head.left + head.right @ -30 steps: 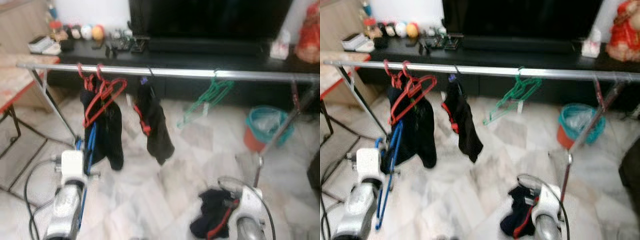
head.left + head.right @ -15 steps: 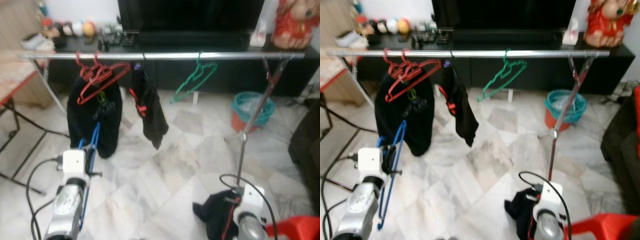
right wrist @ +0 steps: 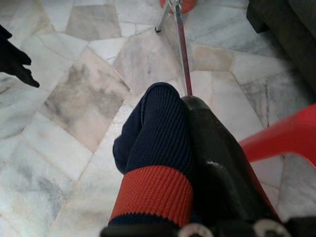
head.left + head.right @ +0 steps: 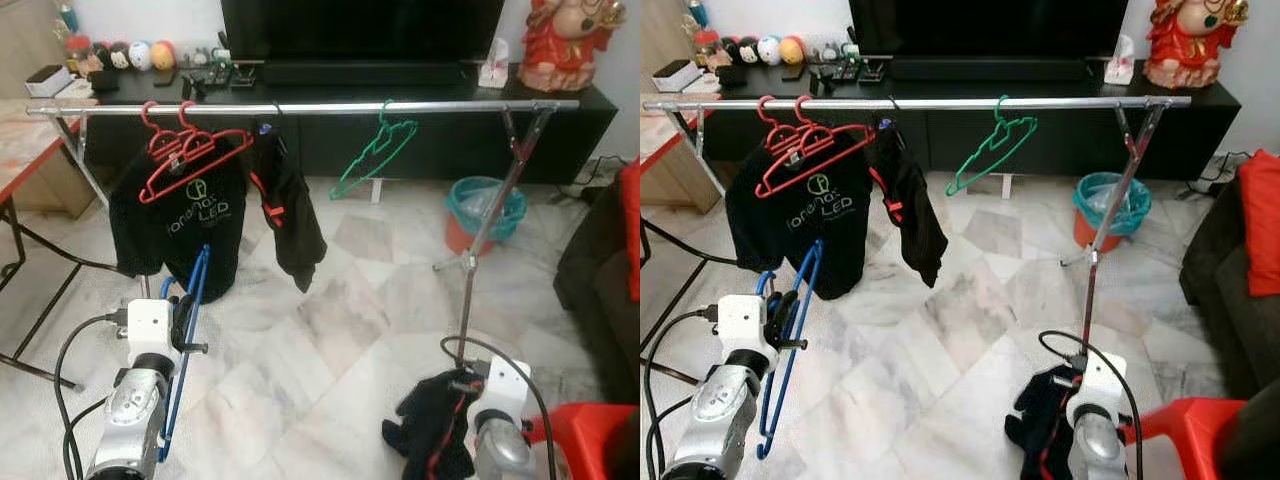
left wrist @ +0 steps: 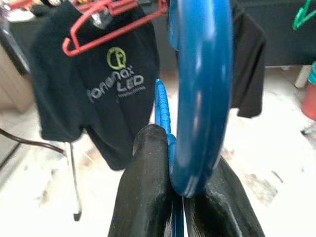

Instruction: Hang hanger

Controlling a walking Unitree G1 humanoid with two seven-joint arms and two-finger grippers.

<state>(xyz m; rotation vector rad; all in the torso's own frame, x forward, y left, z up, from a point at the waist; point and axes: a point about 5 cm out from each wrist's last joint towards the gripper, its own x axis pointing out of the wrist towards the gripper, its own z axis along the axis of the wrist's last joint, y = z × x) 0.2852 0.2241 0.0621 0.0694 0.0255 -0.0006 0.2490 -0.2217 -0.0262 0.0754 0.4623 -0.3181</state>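
Observation:
My left gripper (image 5: 180,158) is shut on a blue hanger (image 5: 200,89), held low at the left with its hook (image 4: 190,330) up, well short of the silver rail (image 4: 330,105). On that rail hang two red hangers (image 4: 185,160) with a black T-shirt (image 4: 190,220), a black garment (image 4: 290,215) and an empty green hanger (image 4: 375,150). My right gripper (image 3: 185,123) is shut on a navy garment with a red band (image 3: 158,143), low at the right above the floor.
A teal bin (image 4: 485,215) stands by the rack's right leg (image 4: 470,270). A red plastic chair (image 4: 590,440) is close beside my right arm. A dark sofa (image 4: 600,270) is at the right, a table (image 4: 20,160) at the left, a black TV console (image 4: 560,130) behind.
The camera has drawn back and steadied, so the rack looks farther off and sharper. The red chair has come into view. Both grippers keep their hold.

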